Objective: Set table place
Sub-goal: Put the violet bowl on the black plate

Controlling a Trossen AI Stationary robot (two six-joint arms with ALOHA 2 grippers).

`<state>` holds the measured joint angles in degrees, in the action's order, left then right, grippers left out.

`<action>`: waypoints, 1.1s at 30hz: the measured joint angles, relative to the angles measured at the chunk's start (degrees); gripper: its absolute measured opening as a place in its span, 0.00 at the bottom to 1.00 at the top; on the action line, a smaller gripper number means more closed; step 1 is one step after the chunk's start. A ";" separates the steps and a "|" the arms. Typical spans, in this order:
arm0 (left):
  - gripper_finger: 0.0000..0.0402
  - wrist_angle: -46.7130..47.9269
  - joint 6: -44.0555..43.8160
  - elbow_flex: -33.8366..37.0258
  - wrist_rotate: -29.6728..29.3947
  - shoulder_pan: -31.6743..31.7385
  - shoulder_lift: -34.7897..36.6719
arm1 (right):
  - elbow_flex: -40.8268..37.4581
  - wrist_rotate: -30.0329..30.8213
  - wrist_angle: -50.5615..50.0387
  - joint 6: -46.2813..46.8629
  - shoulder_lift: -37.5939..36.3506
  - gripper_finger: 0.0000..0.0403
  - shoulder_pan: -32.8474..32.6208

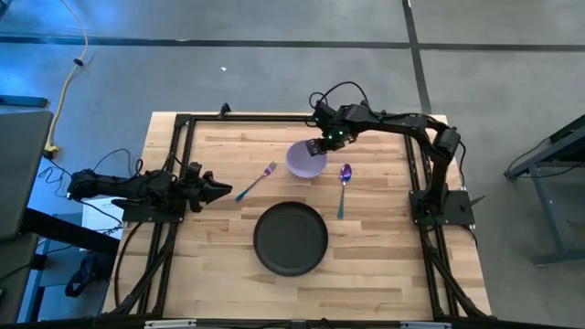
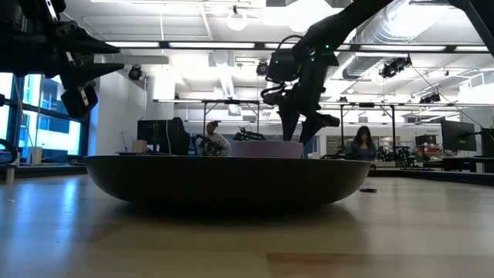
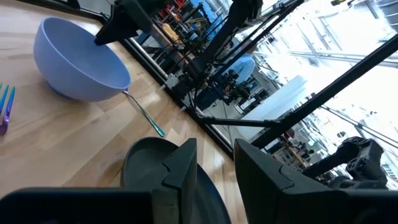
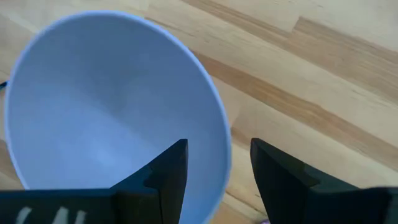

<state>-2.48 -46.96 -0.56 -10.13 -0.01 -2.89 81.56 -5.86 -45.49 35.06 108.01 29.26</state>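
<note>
The right gripper (image 1: pixel 318 146) is hanging open over the bowl (image 1: pixel 306 159), its fingers straddling the rim. The left gripper (image 1: pixel 222 189), also open, is waiting well left of the bowl.

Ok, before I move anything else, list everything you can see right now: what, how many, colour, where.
table: one, light wood planks with black rail frame, under everything.
plate: one, round, black, near the front middle of the table.
bowl: one, lavender, behind the plate, empty inside.
fork: one, purple and teal, left of the bowl, lying at an angle.
spoon: one, purple and teal, right of the bowl.
people: two, seated far back in the room, in the low view.
left gripper: one, dark, open, at the table's left edge, pointing toward the fork.
right gripper: one, dark, open, straddling the bowl's rim.
</note>
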 joint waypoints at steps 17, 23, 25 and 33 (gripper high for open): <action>0.24 -0.02 -0.02 0.00 -0.02 0.00 0.02 | 0.00 0.03 1.07 0.33 0.06 0.31 0.37; 0.24 -0.02 -0.02 0.00 -0.02 0.00 0.02 | 0.00 0.07 1.13 0.47 0.08 0.30 0.42; 0.24 -0.02 -0.02 0.00 -0.01 0.00 0.02 | 0.00 0.05 1.15 0.64 0.51 0.30 0.42; 0.24 -0.02 -0.02 0.00 0.00 0.00 0.02 | 0.00 -0.89 1.64 0.90 2.58 0.30 0.01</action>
<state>-2.50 -46.98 -0.56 -10.13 -0.01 -2.87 81.56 -6.74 -43.85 35.96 110.59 29.26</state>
